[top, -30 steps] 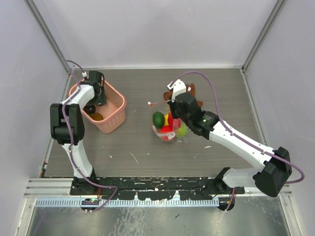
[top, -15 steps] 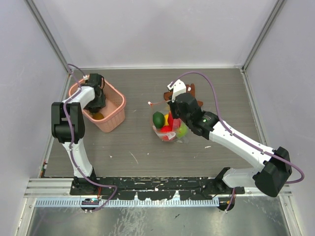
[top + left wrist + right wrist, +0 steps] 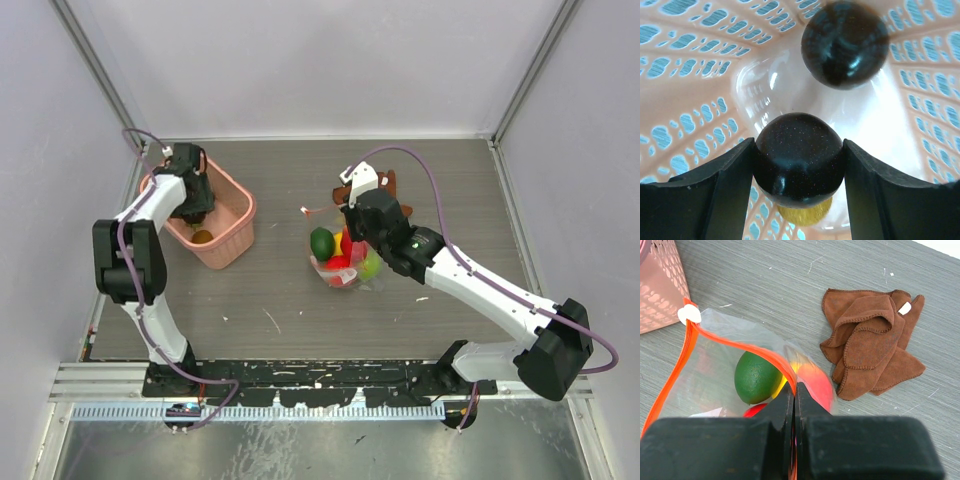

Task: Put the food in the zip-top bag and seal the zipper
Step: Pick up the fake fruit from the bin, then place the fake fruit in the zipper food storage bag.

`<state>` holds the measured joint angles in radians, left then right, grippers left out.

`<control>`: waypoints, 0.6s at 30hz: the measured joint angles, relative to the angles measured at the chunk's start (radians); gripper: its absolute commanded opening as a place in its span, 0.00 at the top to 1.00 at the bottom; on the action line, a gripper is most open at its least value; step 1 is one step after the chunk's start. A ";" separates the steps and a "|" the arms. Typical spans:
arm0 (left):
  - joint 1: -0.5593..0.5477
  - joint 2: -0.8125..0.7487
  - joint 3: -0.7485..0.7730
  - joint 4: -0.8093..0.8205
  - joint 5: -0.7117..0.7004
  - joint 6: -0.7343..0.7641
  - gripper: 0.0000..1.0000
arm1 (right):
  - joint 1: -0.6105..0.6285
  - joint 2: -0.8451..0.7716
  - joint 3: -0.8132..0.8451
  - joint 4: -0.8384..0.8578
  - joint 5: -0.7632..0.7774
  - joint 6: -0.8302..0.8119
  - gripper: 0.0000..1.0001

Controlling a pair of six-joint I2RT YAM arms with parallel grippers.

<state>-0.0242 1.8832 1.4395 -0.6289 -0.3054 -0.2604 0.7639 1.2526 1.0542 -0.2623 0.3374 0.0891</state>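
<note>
Tabletop (image 3: 280, 300): bare grey boards between basket and bag, and along the near side.

Far left, close to the side wall: pink basket (image 3: 232, 245). Its perforated walls hem in the left fingers (image 3: 730, 185), which are clamped on a dark round fruit (image 3: 799, 160). A second dark fruit (image 3: 845, 44) lies beyond and a yellow piece (image 3: 805, 214) beneath.

Centre: zip-top bag (image 3: 715, 360), mouth agape, with a green fruit (image 3: 756, 377) and red and yellow food inside. Right fingers (image 3: 780, 410) are pinched tight on the zipper (image 3: 740, 347).

Right: brown cloth (image 3: 870, 345), crumpled, just beside the bag.
</note>
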 measured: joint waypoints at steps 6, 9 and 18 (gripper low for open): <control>0.000 -0.106 -0.006 -0.029 0.058 -0.033 0.53 | 0.000 0.000 0.000 -0.002 0.000 0.000 1.00; 0.000 -0.156 -0.015 -0.040 0.090 -0.046 0.54 | 0.000 0.000 0.000 -0.005 0.000 0.001 1.00; -0.019 -0.382 -0.095 -0.045 0.208 -0.076 0.54 | 0.000 0.000 0.004 -0.014 0.002 0.012 1.00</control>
<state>-0.0433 1.5009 1.3449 -0.6739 -0.0975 -0.3363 0.7639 1.2526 1.0584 -0.2764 0.3389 0.1013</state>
